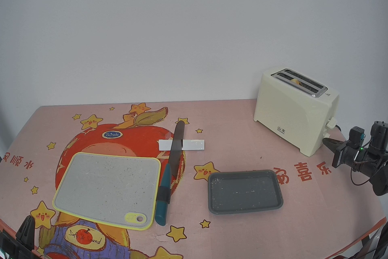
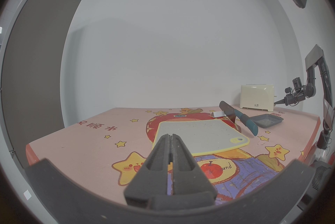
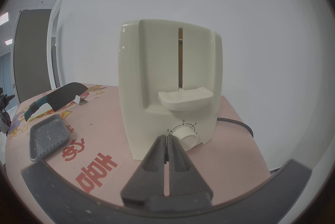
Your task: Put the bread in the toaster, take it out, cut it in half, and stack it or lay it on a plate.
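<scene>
- Presently the bread [image 1: 296, 81] sits low in one of the top slots of the toaster [image 1: 291, 114]. Just a tan sliver of it shows above the rim.
- The right tool [image 1: 325, 142] hangs just beside the toaster's end, close to the lever [image 1: 332, 123]. Its fingers are pressed together on nothing.
- The left tool [image 2: 171, 146] is likewise closed and empty. It sits low at the near left edge of the counter [image 1: 242, 130], in front of the cutting board [image 2: 199, 135].
- Risk at the lever: a closed fingertip could slide off its rounded lip and knock the dial [image 3: 186, 137] directly beneath, changing the setting.
- Risk to the toaster: a push along the counter rather than straight up or down may shove the light body sideways or tip it.
- Risk to the bread: it lies deep in a narrow slot. Fingers reaching in while it is down would probably scrape the slot edges, or pinch and tear the slice.
- The plate [image 1: 244, 191] and the knife [image 1: 171, 171] lie well apart from the toaster, so a loose grip on the carry across could drop the slice.
- The right wrist view gives the lever [image 3: 185, 98] near the bottom of its slot, with the right tool [image 3: 166, 146] lined up below it. The head view does not make that height plain.
- The head view gives the top slots and the bread, which the wrist views do not.
- The left wrist view shows the closed seam of its own fingers, and the right arm far off by the toaster [image 2: 257, 97].
</scene>
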You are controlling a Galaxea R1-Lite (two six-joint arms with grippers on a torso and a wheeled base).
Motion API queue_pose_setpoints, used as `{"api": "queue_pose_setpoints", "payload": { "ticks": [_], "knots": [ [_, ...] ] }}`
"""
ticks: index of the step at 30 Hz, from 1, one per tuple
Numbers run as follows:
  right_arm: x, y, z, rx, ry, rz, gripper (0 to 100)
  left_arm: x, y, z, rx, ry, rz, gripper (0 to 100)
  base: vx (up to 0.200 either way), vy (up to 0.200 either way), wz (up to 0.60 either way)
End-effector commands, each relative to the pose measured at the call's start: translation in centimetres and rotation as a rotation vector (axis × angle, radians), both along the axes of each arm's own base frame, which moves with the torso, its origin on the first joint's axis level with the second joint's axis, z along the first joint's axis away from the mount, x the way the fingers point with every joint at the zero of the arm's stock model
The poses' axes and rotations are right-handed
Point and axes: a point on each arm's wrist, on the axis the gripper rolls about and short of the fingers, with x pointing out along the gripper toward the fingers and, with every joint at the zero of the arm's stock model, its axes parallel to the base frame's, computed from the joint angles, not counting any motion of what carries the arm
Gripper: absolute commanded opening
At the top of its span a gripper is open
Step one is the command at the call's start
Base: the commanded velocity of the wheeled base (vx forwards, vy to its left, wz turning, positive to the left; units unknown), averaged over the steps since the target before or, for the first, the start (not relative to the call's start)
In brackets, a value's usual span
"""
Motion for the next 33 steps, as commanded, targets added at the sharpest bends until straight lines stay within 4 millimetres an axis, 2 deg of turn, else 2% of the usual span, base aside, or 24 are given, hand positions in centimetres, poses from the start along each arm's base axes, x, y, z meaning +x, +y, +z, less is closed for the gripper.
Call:
{"api": "queue_pose_setpoints", "payload": {
  "ticks": [1, 9, 33],
  "knots": [
    [0.18, -0.10, -0.18, 0.000, 0.005, -0.003, 0, 0.01, 0.00, -0.52, 0.000, 0.001, 0.001, 0, 0.000, 0.000, 0.00],
    [0.75, -0.22, -0.74, -0.004, -0.034, -0.007, 0, 0.01, 0.00, -0.52, 0.000, 0.001, -0.001, 0, 0.000, 0.000, 0.00],
    [0.03, -0.09, -0.96, -0.005, -0.048, -0.010, 0, 0.01, 0.00, -0.52, 0.000, 0.001, 0.001, 0, 0.000, 0.000, 0.00]
  ]
}}
